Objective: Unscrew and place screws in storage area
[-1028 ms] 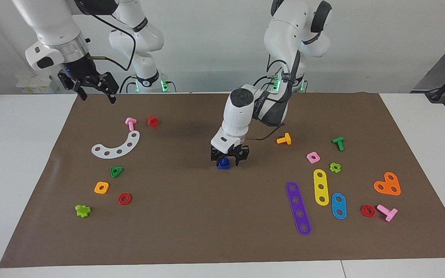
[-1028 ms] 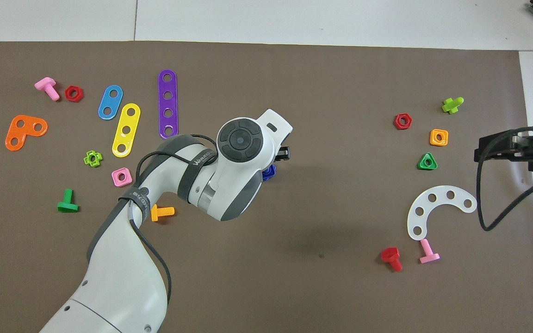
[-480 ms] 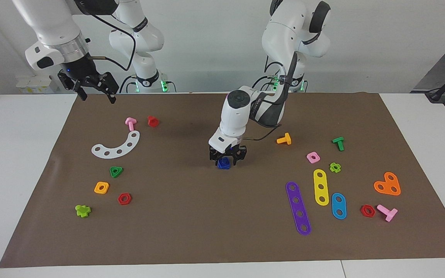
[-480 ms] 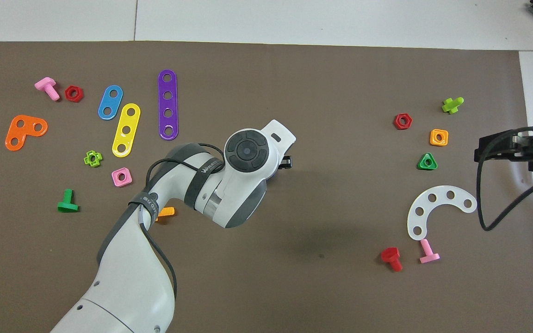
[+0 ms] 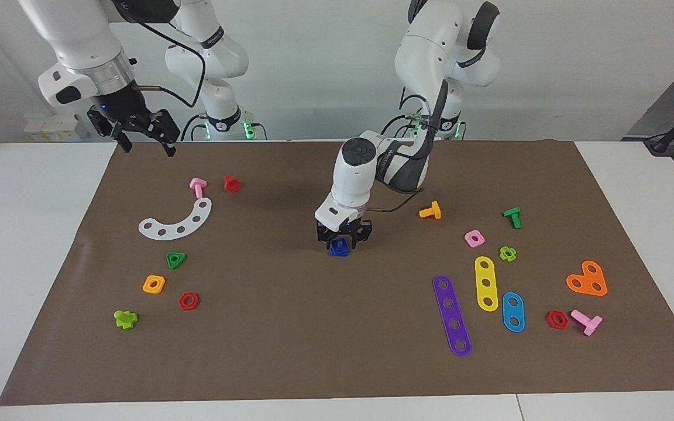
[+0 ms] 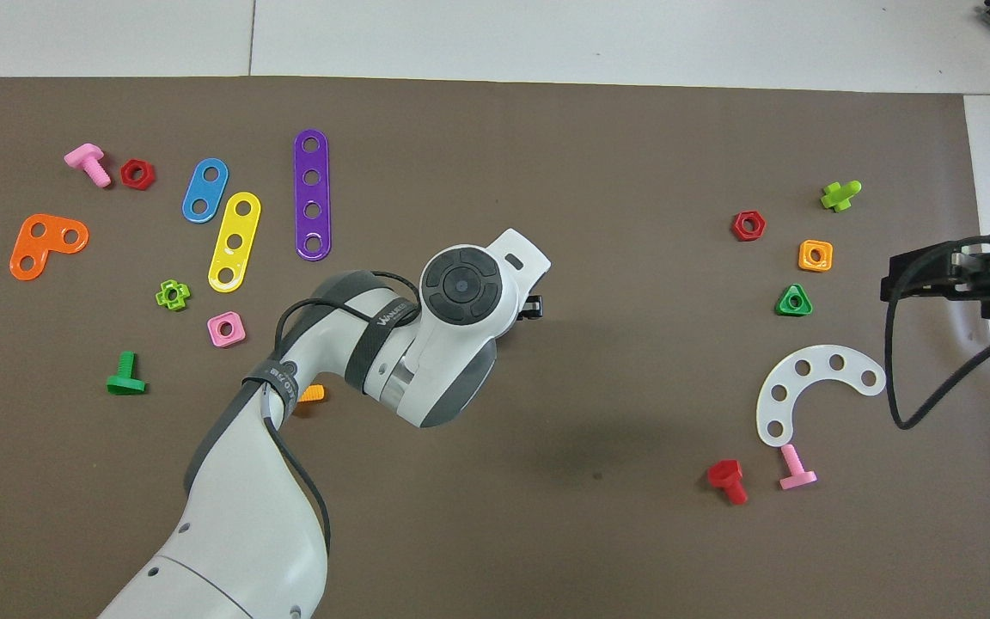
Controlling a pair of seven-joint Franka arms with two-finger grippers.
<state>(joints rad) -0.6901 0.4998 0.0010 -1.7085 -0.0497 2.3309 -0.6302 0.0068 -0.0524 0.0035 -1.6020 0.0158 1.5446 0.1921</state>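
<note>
The dark-blue screw [image 5: 340, 247] lies on the brown mat [image 5: 290, 327] near its middle. My left gripper [image 5: 343, 238] is low over it, pointing down, with the screw right under its tips. In the overhead view the left hand [image 6: 461, 288] hides the screw. My right gripper [image 5: 145, 146] is open and empty. It waits in the air over the mat's edge at the right arm's end, and it also shows in the overhead view [image 6: 916, 275].
Toward the right arm's end lie a white arc plate [image 5: 178, 221], a pink bolt [image 5: 197, 186], a red bolt [image 5: 231, 183], and green, orange and red nuts. Toward the left arm's end lie an orange bolt [image 5: 430, 210], a purple strip [image 5: 451, 316], a yellow strip [image 5: 486, 283] and other parts.
The left arm has shifted a little toward the right arm's end and its wrist has turned over the screw. The screw has stayed in place. The right arm has not moved.
</note>
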